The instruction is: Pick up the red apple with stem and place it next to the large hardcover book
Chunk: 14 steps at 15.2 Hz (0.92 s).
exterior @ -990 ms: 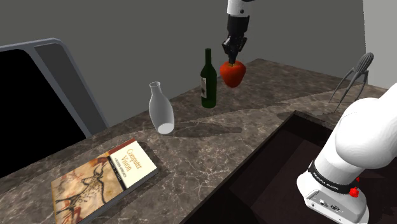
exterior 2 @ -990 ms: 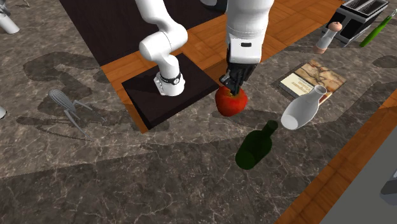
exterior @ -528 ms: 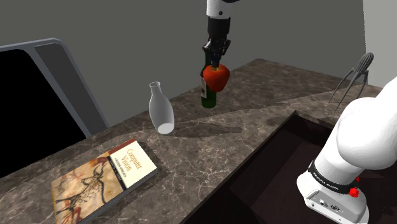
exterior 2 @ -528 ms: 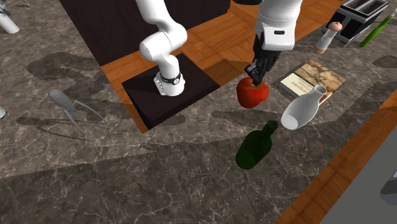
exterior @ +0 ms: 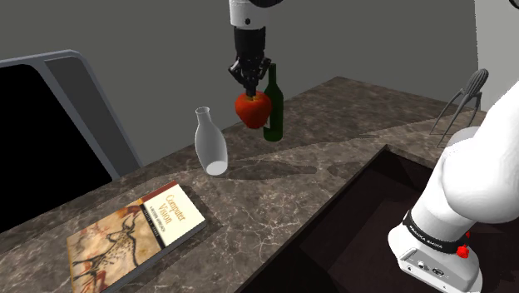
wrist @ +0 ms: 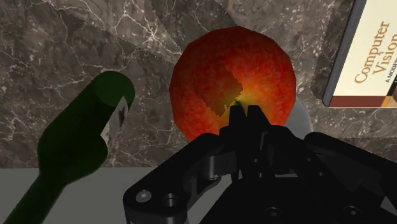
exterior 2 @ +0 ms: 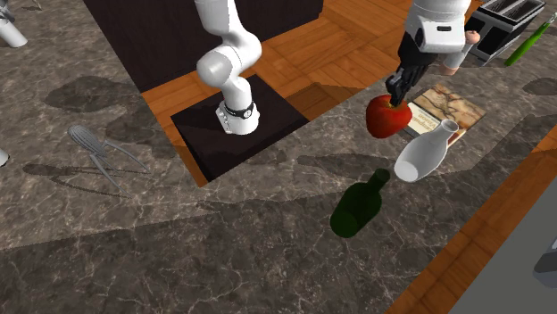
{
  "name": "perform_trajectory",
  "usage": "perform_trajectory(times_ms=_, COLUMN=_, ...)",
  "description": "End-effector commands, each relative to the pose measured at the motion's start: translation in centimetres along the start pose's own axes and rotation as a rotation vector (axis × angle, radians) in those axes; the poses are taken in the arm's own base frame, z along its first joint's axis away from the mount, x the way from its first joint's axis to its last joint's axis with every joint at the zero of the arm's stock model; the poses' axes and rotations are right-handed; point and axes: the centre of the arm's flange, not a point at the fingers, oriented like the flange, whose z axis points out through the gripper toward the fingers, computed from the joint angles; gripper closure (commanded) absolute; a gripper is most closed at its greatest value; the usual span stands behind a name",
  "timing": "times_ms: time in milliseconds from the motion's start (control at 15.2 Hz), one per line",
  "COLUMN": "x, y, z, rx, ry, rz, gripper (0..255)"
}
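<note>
The red apple (exterior: 253,109) hangs in the air above the marble counter, held at its top by my gripper (exterior: 251,83), which is shut on its stem. In the shoulder view it hangs between the white vase (exterior: 210,142) and the green bottle (exterior: 272,104). In the wrist view the apple (wrist: 233,83) sits just beyond my fingertips (wrist: 245,116), with the bottle (wrist: 83,137) to one side and the book (wrist: 369,57) to the other. The large hardcover book (exterior: 137,233) lies flat toward the shoulder view's lower left. In the second exterior view the apple (exterior 2: 388,117) hangs beside the book (exterior 2: 439,107).
A white vase (exterior 2: 426,152) and a green bottle (exterior 2: 360,206) stand on the counter below the carried apple. A metal juicer (exterior: 462,101) stands at the shoulder view's right edge. A dark rectangular mount (exterior: 349,225) lies under my arm's base. A pepper mill (exterior 2: 457,52) stands beyond the book.
The arm has carried the apple toward the shoulder view's left, from right of the green bottle to between the bottle and the vase, closer to the book. The grip stayed shut.
</note>
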Motion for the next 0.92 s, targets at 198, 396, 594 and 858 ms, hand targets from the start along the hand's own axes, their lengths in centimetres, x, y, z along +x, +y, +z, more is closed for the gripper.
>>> perform_trajectory(times_ms=198, x=1.3, y=-6.3, z=0.2, rx=0.000, ry=0.000, rz=0.002, gripper=255)
perform_trajectory(times_ms=396, x=2.1, y=-10.2, z=0.2, rx=0.000, ry=0.000, rz=0.002, gripper=255)
perform_trajectory(times_ms=594, x=3.0, y=-14.1, z=0.3, rx=0.000, ry=0.000, rz=0.002, gripper=255)
perform_trajectory(times_ms=858, x=4.0, y=-19.2, z=0.4, rx=0.000, ry=0.000, rz=0.002, gripper=255)
